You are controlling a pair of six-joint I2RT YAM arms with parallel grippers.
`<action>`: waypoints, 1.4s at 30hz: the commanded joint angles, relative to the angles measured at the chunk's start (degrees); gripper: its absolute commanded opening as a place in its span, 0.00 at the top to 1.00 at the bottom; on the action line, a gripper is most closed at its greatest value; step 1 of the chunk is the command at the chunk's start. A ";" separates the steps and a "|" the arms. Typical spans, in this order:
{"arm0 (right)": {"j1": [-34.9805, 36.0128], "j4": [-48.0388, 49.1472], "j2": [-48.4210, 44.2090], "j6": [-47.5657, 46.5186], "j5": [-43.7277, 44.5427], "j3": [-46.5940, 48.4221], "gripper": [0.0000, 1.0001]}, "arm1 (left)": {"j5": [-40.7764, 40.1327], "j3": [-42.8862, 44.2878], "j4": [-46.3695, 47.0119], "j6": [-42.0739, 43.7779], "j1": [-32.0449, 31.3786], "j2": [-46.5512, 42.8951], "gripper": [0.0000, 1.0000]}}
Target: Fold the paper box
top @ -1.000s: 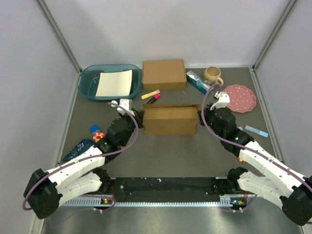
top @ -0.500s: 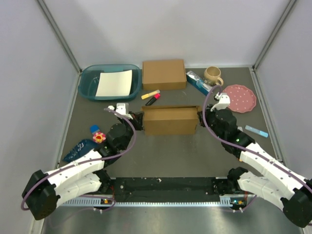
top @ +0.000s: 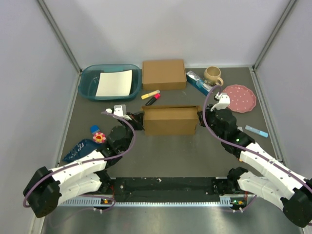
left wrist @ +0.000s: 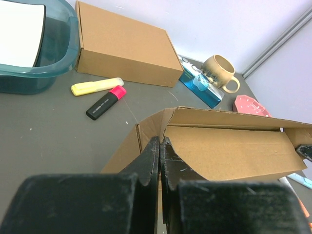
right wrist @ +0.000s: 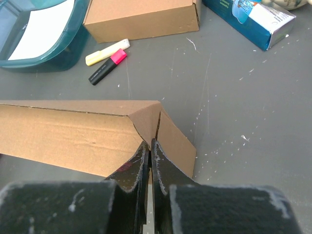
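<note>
The paper box (top: 170, 122) is held up partly folded above mid-table, a long brown shape with raised walls and its top open. My left gripper (top: 140, 121) is shut, its tips against the side flap at the box's left end (left wrist: 146, 139). In the left wrist view the inner panel (left wrist: 229, 151) slopes away to the right of the gripper (left wrist: 161, 141). My right gripper (top: 200, 117) is shut too. Its tips (right wrist: 149, 142) rest at the slit between the corner flaps of the box's right end (right wrist: 63, 131). Cardboard is pinched between each pair of jaws.
A second, closed brown box (top: 164, 74) sits behind, next to a teal basin (top: 92, 87) holding white paper. Between them and the paper box lie a yellow highlighter (top: 150, 93) and a black-and-pink marker (top: 153, 99). Mug (top: 212, 75), blue carton (top: 197, 82) and pink plate (top: 240, 98) are back right; small toys (top: 97, 134) are at the left.
My left wrist has swung a little to the left and nearer, with the gripper tips staying at the box's left end. The box and right arm have not visibly moved.
</note>
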 commanded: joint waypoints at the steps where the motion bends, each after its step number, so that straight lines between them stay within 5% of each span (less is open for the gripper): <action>1: -0.05 -9.34 1.07 -0.14 -1.45 -2.81 1.00 | -5.72 -5.10 -17.61 0.28 0.83 3.73 1.00; 25: -0.05 -9.43 1.60 -0.32 -1.80 -1.32 1.00 | -1.15 4.21 -22.45 -3.59 1.53 -9.98 1.00; 42: 0.04 -9.43 1.86 -0.41 -2.06 -0.88 1.00 | 12.98 4.74 -20.17 -8.86 12.87 -13.33 1.00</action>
